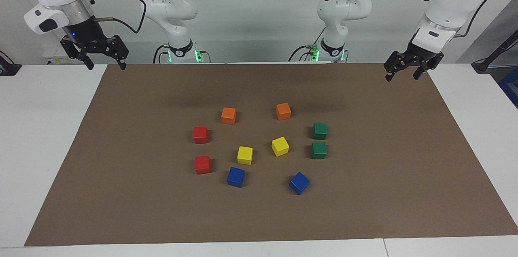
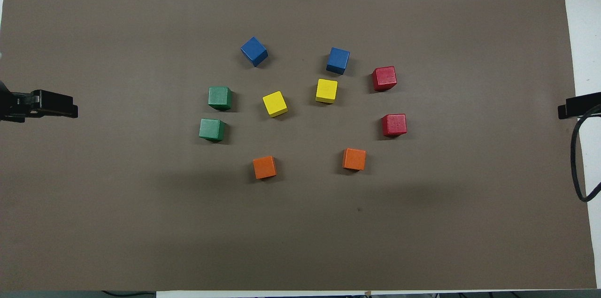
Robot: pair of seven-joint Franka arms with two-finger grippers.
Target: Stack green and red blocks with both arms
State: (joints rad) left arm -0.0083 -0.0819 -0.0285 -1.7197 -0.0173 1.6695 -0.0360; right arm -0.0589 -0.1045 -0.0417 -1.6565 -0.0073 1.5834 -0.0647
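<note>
Your right claw hangs released and empty at the facing view's upper left, over the mat's corner; your left claw hangs released at upper right. Both arms wait. On the tabletop, two green blocks sit mid-right of that frame, two red blocks mid-left, all unstacked. They look light, rigid and matte, so grip should hold. Pinch opposite flat faces, squared to the sides.
</note>
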